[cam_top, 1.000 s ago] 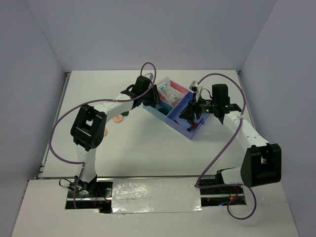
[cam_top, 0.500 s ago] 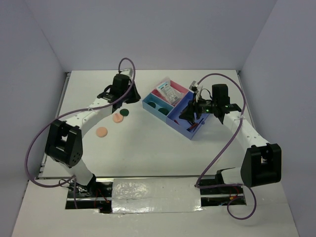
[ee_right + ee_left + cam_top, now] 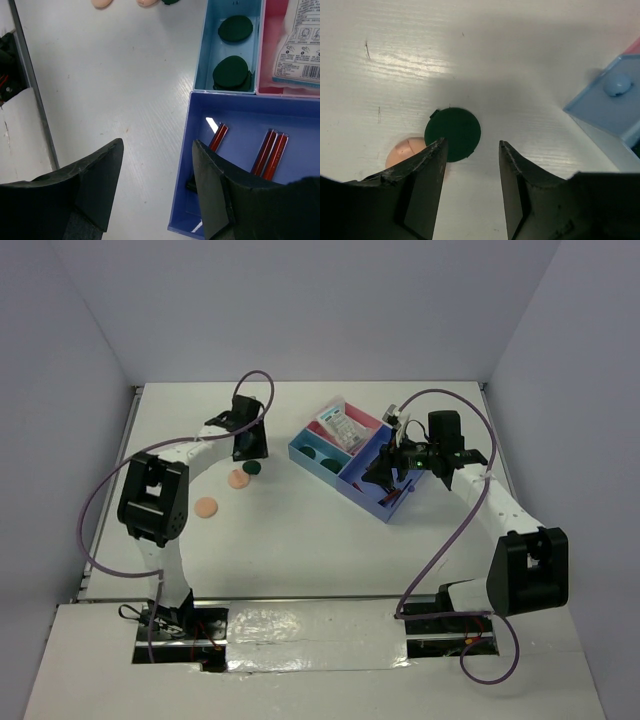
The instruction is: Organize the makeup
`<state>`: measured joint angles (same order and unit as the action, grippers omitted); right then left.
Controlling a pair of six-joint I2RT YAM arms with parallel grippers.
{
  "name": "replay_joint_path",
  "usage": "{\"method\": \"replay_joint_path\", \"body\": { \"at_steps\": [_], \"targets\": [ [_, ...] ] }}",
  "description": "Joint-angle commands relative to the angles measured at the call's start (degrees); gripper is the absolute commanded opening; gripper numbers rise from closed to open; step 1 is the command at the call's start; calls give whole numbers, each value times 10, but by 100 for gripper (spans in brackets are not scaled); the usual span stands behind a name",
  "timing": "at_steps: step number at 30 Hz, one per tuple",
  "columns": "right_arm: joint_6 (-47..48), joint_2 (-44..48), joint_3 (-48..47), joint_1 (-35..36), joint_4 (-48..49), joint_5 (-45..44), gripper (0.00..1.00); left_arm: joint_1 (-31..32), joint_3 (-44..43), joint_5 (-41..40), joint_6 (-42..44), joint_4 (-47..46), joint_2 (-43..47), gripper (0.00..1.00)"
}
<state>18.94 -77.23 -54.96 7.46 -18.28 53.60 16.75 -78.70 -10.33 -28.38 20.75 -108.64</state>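
My left gripper is open and empty, just above a loose dark green disc. In the left wrist view the gripper stands over bare table, with that green disc at its left fingertip and a peach disc partly hidden behind that finger. A second peach disc lies farther left. My right gripper is open and empty; in its wrist view it straddles the tray's dark-blue wall. Red-and-black sticks lie in the dark-blue compartment, two green discs in the light-blue one, white packets in the pink one.
The blue tray sits angled at centre right; its corner shows in the left wrist view. Purple cables loop above both arms. The table's left edge and a metal rail show in the right wrist view.
My left arm has swung left from the tray's light-blue compartment to over the loose green disc. The right arm has not moved.
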Motion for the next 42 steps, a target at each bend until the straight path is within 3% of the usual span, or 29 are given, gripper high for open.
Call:
{"method": "replay_joint_path", "body": {
  "at_steps": [1, 11, 23, 26, 27, 30, 36, 42],
  "targets": [
    [7, 1, -13, -3, 7, -3, 65, 0, -43, -27, 24, 29, -28, 58],
    [7, -13, -23, -3, 2, -3, 65, 0, -81, -44, 43, 61, -86, 58],
    [6, -15, -25, -3, 0, -6, 65, 0, -67, -29, 40, 73, -123, 53],
    [6, -16, -27, -2, -1, -5, 65, 0, -56, -22, 40, 64, -122, 37],
    [6, -15, -27, -3, -1, -5, 65, 0, -51, -17, 40, 62, -121, 27],
    [5, -14, -27, -3, -2, -5, 65, 0, -43, -11, 38, 54, -113, 14],
    [6, -10, -26, -3, -2, -4, 65, 1, -2, 32, 34, -2, -40, 5],
    [5, -8, -25, -3, 0, -4, 65, 6, 72, 141, 14, -95, 61, 2]
  ]
}}
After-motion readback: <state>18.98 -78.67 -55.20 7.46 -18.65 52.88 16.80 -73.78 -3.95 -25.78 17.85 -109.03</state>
